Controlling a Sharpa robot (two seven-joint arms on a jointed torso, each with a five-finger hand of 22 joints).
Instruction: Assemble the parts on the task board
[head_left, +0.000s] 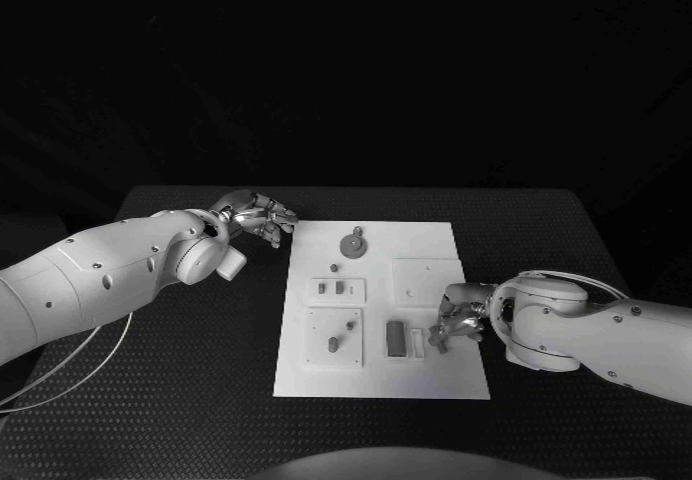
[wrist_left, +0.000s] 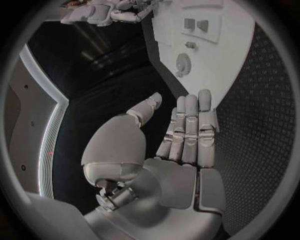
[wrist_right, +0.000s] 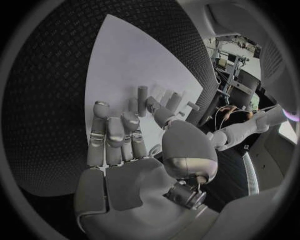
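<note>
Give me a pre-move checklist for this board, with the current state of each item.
1. Left hand free of parts: ok; in the left wrist view its fingers are straight and hold nothing.
2. Left hand off the task board: ok; it sits over the black table by the board's far left corner.
3. Right hand free of parts: no; in the right wrist view its fingers hold a small part.
4. Right hand placed for work: ok; it is at the board's right edge, next to the dark upright block.
5. Gear-like part seated: cannot tell.
6. Board square to the table: ok.
</note>
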